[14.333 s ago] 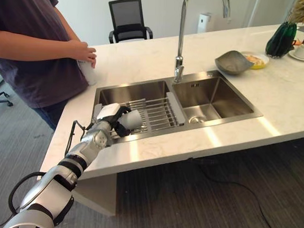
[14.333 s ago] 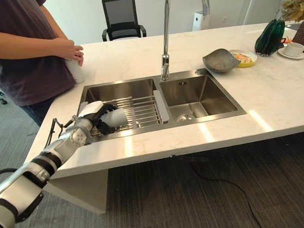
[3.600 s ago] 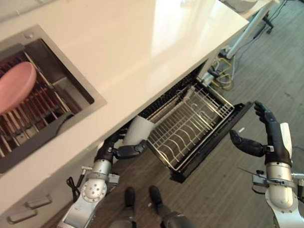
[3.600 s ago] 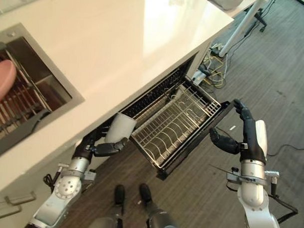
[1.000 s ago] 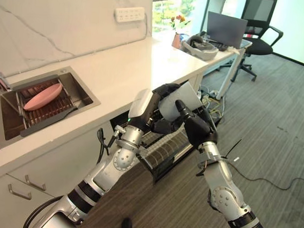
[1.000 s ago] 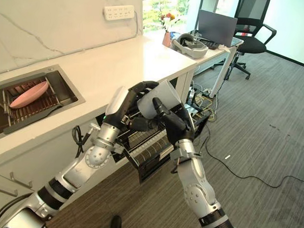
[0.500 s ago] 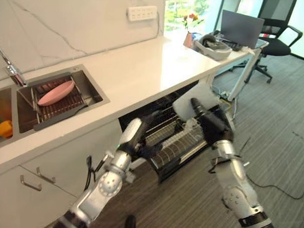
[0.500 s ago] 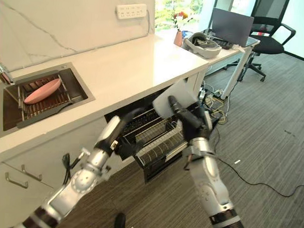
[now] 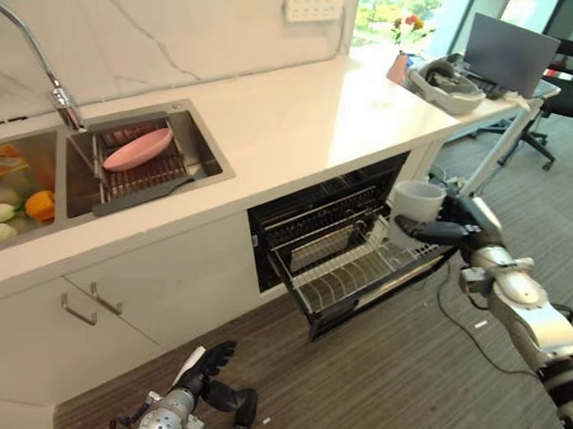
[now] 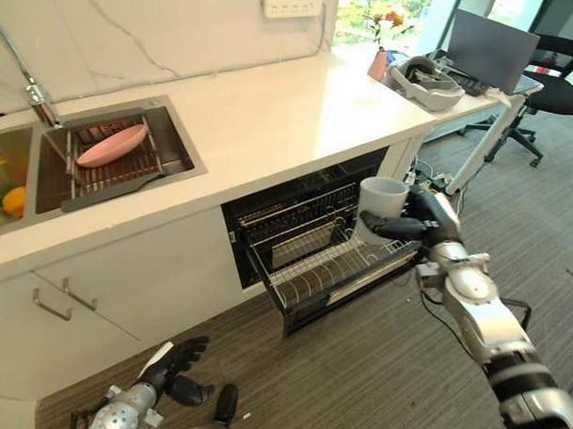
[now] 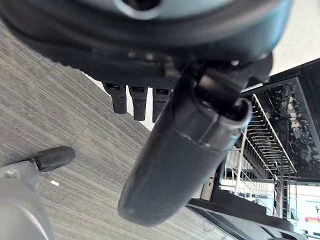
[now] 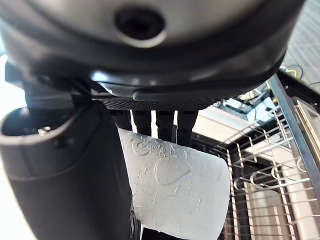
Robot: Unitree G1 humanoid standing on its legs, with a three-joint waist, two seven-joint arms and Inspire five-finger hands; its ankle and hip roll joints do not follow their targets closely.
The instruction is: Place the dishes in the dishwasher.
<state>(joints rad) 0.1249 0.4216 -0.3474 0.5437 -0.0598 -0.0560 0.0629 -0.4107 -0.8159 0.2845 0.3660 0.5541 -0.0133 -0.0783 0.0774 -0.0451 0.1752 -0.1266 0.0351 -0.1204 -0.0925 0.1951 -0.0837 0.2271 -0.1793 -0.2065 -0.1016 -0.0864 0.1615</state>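
Step in hand: carrying one dish to the dishwasher (image 9: pixel 335 237); judged mid-transfer, the cup (image 9: pixel 416 202) not yet racked.
Task item: a white cup with an embossed wall, held upright with its mouth up, in the air above the outer end of the pulled-out rack (image 9: pixel 355 269); apart from the wires below it.
Right hand: the right hand (image 9: pixel 454 229) has its fingers and thumb curled round the cup's side. In the right wrist view the cup (image 12: pixel 172 192) sits between thumb and finger row, the rack wires visible past it.
Right arm pose: reached forward and inward from the right, forearm roughly level, wrist just beyond the rack's front corner.
Left hand: the left hand (image 9: pixel 204 372) hangs well above the floor in front of the cabinets, fingers loosely spread, holding nothing.
Other dishes: a pink plate (image 9: pixel 138 148) lies on the drying rack (image 9: pixel 156 177) in the sink (image 9: pixel 208 155), well apart from the dishwasher.
Next move, as judged: lower the cup onto the rack, probably turned mouth-down between the tines, then release.
Risk, as judged: the cup could catch a tine or tip if released too high.
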